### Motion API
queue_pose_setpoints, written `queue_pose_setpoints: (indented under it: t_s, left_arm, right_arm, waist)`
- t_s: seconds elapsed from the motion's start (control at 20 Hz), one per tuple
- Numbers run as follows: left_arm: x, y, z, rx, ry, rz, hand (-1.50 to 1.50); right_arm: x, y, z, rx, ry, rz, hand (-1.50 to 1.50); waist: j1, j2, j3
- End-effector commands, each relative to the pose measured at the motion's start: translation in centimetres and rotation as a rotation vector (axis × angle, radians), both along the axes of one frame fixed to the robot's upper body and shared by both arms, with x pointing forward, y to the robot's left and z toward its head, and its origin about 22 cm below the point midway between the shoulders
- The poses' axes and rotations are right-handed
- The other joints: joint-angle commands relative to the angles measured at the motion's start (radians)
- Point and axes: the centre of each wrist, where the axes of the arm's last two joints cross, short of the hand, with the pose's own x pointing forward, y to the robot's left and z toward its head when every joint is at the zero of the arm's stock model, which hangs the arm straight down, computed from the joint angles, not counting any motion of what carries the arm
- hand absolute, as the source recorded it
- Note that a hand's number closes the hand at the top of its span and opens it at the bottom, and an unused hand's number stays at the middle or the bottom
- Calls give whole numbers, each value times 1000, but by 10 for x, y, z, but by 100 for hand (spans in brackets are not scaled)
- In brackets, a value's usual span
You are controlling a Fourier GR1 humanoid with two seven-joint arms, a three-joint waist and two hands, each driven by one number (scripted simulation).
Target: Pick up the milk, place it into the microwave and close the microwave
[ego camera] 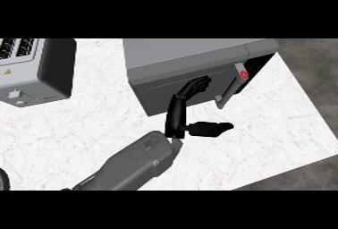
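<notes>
Marble counter (79,134) runs bare and wide around the left hand (179,117). Its right edge slants away close beside the microwave (198,53), with dark floor (310,53) beyond. The grey forearm rises from the lower edge. The hand stands upright, its straight, close-set fingers (196,84) touching the microwave door (162,94) and its thumb (211,129) jutting right, clear of everything. The door looks shut at its handle (228,91) side. The milk cannot be made out; only a red spot (243,74) shows at the upper end of the door handle. A toaster (40,67) sits far left.
</notes>
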Motion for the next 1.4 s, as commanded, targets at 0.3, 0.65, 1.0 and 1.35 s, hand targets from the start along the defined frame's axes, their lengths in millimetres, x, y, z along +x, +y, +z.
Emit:
queue_pose_setpoints:
  t_s: [0.3, 0.65, 1.0, 1.35]
  left_arm:
    - [27, 4, 17, -36, -5, 108, -150]
    - [29, 5, 13, -45, -18, 97, -150]
    - [28, -1, 18, -53, -37, 64, -150]
    - [29, 2, 14, -53, -50, 81, -150]
  right_arm:
    - [10, 1, 14, -37, -39, -24, 150]
    - [18, -3, 18, -27, -50, -41, 150]
    - [38, 9, -42, 299, 174, 142, -150]
    - [46, -2, -38, 349, 202, 179, -150]
  waist:
    - [-2, 21, -1]
    - [17, 32, 1]
    - [21, 41, 4]
    - [10, 34, 3]
